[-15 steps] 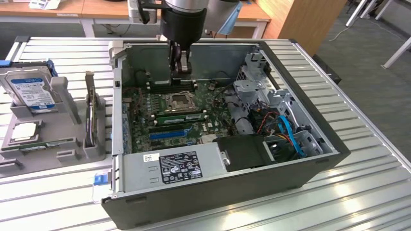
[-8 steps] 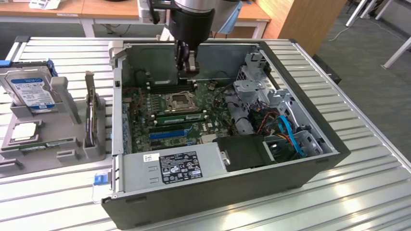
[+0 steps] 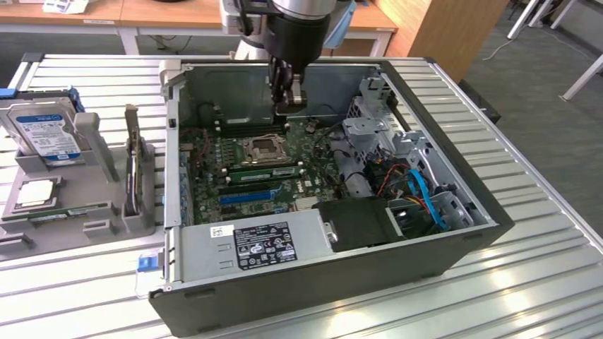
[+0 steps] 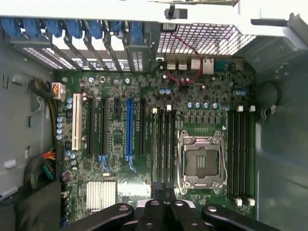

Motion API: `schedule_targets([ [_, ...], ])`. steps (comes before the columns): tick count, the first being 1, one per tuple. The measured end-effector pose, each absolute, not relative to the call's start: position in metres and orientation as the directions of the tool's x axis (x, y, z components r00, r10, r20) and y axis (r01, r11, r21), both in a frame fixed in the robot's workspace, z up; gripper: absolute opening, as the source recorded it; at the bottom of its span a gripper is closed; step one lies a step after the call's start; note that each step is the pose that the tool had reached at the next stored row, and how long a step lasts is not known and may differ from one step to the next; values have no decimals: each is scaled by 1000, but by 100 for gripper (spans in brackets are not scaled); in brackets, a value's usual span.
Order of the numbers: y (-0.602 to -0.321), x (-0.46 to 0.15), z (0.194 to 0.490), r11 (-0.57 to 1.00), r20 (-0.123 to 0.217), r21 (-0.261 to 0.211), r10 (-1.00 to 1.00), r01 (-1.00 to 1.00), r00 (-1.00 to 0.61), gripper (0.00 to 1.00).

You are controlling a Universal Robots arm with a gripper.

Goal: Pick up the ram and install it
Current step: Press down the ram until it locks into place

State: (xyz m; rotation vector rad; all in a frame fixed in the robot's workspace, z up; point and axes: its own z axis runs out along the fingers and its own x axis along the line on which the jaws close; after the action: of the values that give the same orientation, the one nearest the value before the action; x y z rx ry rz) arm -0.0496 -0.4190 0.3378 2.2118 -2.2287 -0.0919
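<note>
1. A black steel computer case (image 3: 377,282) lies open on a ribbed metal table (image 3: 546,282). A grey power supply (image 3: 212,251) with a black label sits at its near edge.
2. The green motherboard (image 4: 120,144) carries long black slots and a shiny square CPU socket (image 4: 202,161).
3. The gripper (image 3: 290,102) hangs over the board's far side, its black fingers pressed together.
4. The ram (image 3: 68,212), a narrow green stick, lies in a grey moulded holder (image 3: 94,229) at the exterior view's left, well apart from the gripper.
5. Wooden desks (image 3: 141,10) stand beyond.
</note>
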Motion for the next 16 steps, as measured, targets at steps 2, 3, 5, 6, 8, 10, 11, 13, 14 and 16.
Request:
schedule_targets([
  [2,-419,-46,338,7,-41,42,-999,-999,-9,10],
  [3,-419,-45,338,7,-41,42,-999,-999,-9,10],
  [5,-419,-45,338,7,-41,42,-999,-999,-9,10],
  [6,-419,-45,338,7,-41,42,-999,-999,-9,10],
  [8,-419,-45,338,7,-41,42,-999,-999,-9,10],
  [10,-419,-45,338,7,-41,42,-999,-999,-9,10],
  [11,-419,-45,338,7,-41,42,-999,-999,-9,10],
  [13,-419,-45,338,7,-41,42,-999,-999,-9,10],
  [14,-419,-45,338,7,-41,42,-999,-999,-9,10],
  [16,-419,-45,338,7,-41,42,-999,-999,-9,10],
])
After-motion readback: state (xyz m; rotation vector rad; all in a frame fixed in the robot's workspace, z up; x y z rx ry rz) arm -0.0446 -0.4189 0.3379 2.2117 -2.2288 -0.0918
